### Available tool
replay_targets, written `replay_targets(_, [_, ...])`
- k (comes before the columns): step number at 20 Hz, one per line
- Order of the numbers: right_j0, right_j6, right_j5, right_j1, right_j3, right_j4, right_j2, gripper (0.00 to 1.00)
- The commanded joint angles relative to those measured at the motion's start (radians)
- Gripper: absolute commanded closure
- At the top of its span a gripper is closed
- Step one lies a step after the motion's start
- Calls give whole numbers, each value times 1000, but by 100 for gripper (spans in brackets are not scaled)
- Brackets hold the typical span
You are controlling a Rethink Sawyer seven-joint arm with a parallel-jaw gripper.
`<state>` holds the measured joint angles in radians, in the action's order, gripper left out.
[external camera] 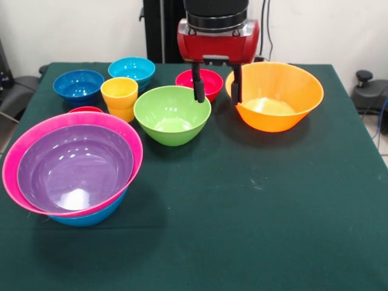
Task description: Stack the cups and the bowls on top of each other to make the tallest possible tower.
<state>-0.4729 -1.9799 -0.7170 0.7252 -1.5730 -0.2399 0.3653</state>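
Tool [216,91] hangs open, empty, fingers partly masking small red bowl [210,80] beside orange bowl [276,97]. Tower [73,167] near desk [254,200] corner: purple in pink, blue bowl mostly hidden beneath. Red cup [85,110] barely shows behind.

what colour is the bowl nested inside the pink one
Purple, sitting inside the pink bowl; front view.

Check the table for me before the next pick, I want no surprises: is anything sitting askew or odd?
No. The nested pile at the front left stands level: the pink bowl, with the purple bowl inside it, sits upright on a blue bowl. The other bowls stand level; nothing looks spilled or damaged.
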Motion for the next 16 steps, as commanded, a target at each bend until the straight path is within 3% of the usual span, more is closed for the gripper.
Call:
replay_targets(1, [-14,-18,73,-95,-40,-43,-14,0])
replay_targets(10, [-36,15,21,-44,-71,-52,-18,0])
replay_targets(16, [-47,28,17,-53,-66,-62,-15,0])
